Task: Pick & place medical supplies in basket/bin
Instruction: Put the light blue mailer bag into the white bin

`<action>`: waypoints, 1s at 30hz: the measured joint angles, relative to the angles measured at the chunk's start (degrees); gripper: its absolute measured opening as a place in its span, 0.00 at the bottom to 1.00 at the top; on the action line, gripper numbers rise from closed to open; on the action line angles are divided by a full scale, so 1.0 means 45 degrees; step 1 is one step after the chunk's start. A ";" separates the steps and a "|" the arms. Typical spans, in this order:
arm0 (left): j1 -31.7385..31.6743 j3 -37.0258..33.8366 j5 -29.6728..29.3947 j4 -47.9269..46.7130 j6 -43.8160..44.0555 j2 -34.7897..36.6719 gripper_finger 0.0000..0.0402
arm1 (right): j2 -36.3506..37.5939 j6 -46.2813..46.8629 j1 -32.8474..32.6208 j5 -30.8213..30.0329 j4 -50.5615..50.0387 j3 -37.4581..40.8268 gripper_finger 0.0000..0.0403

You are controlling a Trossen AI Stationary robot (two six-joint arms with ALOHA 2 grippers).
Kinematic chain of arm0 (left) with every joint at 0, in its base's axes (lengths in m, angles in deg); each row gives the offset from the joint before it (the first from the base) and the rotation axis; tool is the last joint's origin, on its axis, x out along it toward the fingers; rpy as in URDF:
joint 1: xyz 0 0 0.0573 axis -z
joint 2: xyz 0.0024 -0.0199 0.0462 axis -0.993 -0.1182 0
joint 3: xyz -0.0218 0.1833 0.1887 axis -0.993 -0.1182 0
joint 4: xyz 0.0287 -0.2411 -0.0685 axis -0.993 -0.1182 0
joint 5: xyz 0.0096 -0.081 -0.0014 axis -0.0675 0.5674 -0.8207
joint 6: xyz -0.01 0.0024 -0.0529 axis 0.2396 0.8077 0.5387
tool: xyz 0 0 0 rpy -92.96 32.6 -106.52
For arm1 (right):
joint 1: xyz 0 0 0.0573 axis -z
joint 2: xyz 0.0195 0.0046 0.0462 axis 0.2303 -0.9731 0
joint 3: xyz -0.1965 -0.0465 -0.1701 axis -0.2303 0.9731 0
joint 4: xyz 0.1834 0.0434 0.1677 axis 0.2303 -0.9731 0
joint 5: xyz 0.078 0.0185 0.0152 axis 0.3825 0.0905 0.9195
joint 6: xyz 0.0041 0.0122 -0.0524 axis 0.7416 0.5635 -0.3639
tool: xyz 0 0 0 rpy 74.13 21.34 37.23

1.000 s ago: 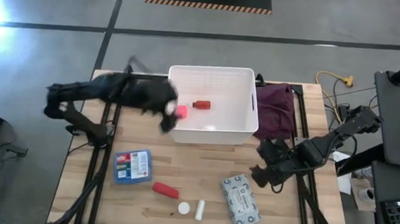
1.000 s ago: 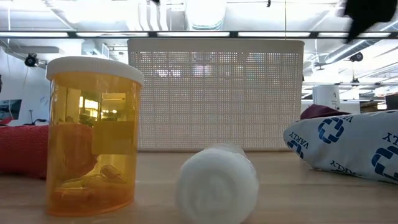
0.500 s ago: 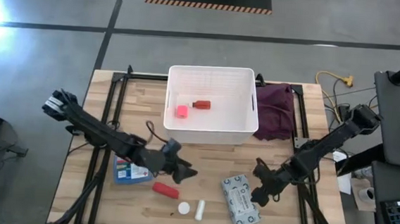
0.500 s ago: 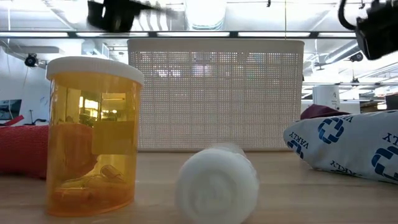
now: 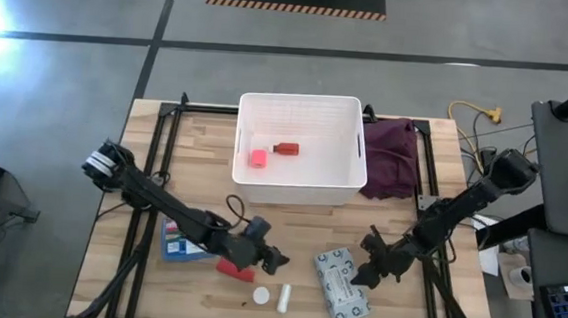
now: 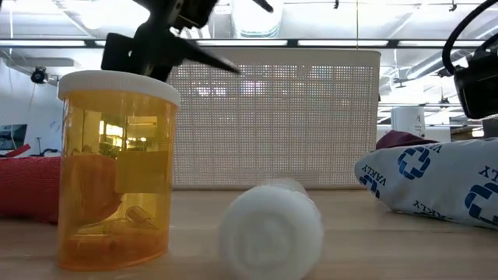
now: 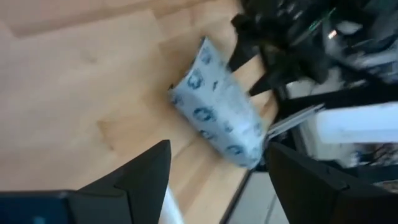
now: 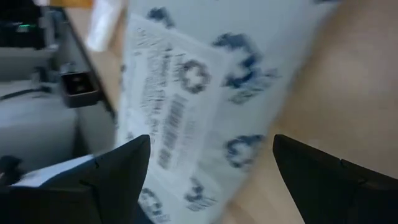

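Observation:
The white bin [image 5: 355,174] holds a small pink piece [image 5: 258,158] and a red bottle [image 5: 285,149]. On the table near the front lie a flat blue box [image 5: 180,240], a red tube [image 5: 236,269], an upright white-capped orange bottle [image 5: 260,296], a white bottle on its side [image 5: 283,296] and a grey-white pack [image 5: 340,285]. My left gripper [image 5: 275,262] is open, just above and right of the red tube. My right gripper [image 5: 361,275] is open at the pack's right edge; the pack [image 8: 199,93] fills its wrist view.
A maroon cloth [image 5: 389,156] lies right of the bin. My left arm reaches across over the blue box. In the low view the orange bottle [image 6: 117,167] and the lying white bottle [image 6: 271,229] stand close to the near edge. Bare wood shows between bin and supplies.
My left arm has swung from the bin's left wall toward the near edge and come down beside the red tube; the pink piece has stayed in the bin. My right gripper has moved toward the near edge, closing on the grey-white pack.

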 joint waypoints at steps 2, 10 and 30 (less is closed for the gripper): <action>0.0003 0.0553 0.0425 -0.0667 -0.0014 -0.0519 0.60 | -0.0561 -0.0158 0.0000 0.0069 0.1304 0.0139 0.82; -0.0013 0.2200 0.2370 -0.1415 -0.0011 -0.2808 0.60 | -0.3582 -0.1855 0.0612 0.1038 0.2818 -0.1261 0.82; -0.0594 0.2833 0.2647 -0.1158 -0.0403 -0.4499 0.60 | -0.5286 -0.5567 0.2866 0.1878 0.2658 -0.4612 0.82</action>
